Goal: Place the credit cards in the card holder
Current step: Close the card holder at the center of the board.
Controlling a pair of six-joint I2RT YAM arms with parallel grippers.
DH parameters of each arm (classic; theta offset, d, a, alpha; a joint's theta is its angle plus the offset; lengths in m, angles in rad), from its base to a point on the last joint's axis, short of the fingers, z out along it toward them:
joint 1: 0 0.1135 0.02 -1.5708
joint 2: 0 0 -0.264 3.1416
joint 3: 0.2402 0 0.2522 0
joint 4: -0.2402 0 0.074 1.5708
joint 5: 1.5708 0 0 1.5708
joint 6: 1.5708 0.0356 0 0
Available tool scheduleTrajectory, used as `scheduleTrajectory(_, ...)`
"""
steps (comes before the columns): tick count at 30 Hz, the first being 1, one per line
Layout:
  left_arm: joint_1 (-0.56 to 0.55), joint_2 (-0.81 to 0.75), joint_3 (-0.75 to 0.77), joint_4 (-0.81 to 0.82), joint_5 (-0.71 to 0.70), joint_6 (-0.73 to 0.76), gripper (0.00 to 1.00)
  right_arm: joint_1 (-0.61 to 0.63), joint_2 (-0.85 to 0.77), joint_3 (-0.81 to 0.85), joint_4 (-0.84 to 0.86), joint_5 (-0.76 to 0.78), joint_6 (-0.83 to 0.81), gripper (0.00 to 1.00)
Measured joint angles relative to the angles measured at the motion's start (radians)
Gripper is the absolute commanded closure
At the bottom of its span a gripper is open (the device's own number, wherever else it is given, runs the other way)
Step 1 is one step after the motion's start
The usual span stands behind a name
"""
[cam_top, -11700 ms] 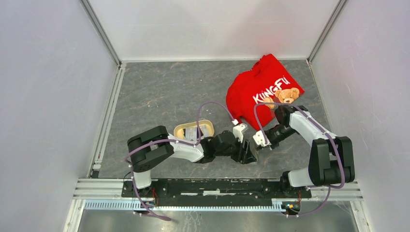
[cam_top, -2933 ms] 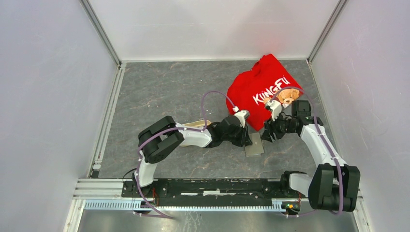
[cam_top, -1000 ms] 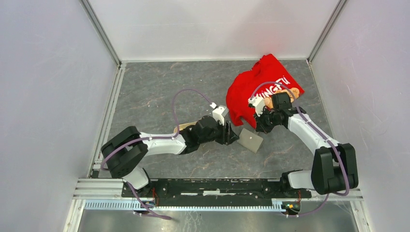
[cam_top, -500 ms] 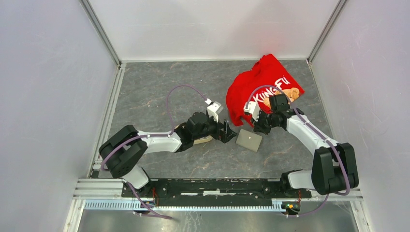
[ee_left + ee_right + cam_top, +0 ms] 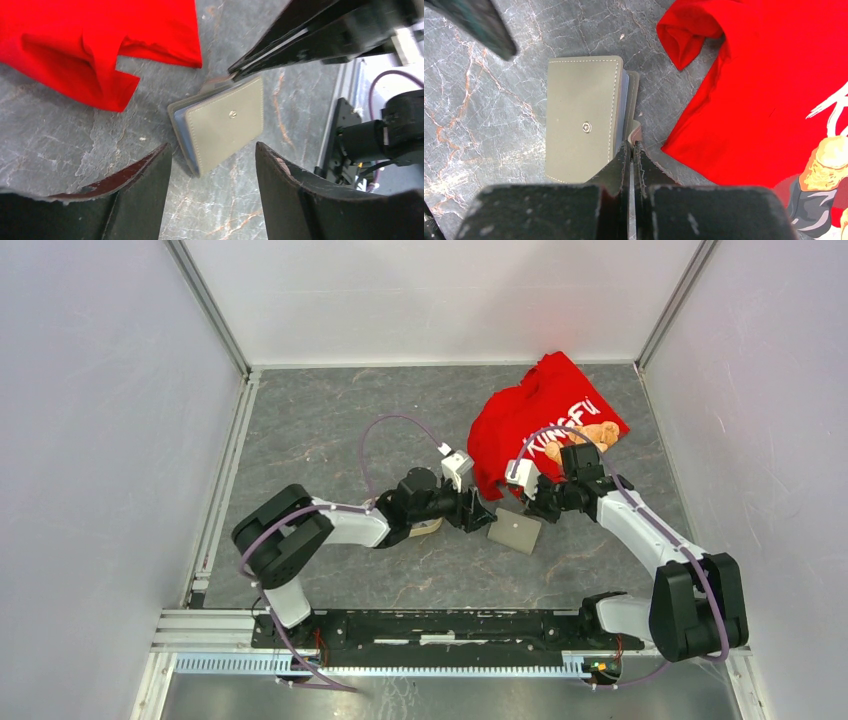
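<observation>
Two grippers flanked the closed card holder point(image 5: 515, 531), which hung from the right gripper just beside the red shirt point(image 5: 540, 420). Left gripper point(image 5: 214, 146) stood open and empty. Right gripper point(image 5: 631, 145) was pressed shut, tips touching the holder's tab. No credit cards were visible. Recommended: pin one cover, then lift the other.

You're over a dark grey, white-veined desk point(image 5: 330, 430), plain pale walls point(image 5: 100, 440) boxing three sides, aluminium posts point(image 5: 205, 305) in both far corners, a metal rail point(image 5: 200, 625) along the near edge, light soft and even.
</observation>
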Motion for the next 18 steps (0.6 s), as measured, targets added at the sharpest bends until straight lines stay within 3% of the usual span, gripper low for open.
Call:
scheduleTrajectory(13, -0.006, 0.177, 0.124, -0.093, 0.021, 0.0, 0.39, 0.0, 0.0, -0.002, 0.006, -0.004, -0.006, 1.0)
scheduleTrajectory(18, -0.015, 0.224, 0.156, -0.115, 0.028, 0.0, 0.53, 0.0, 0.003, -0.002, 0.006, -0.025, -0.013, 1.0)
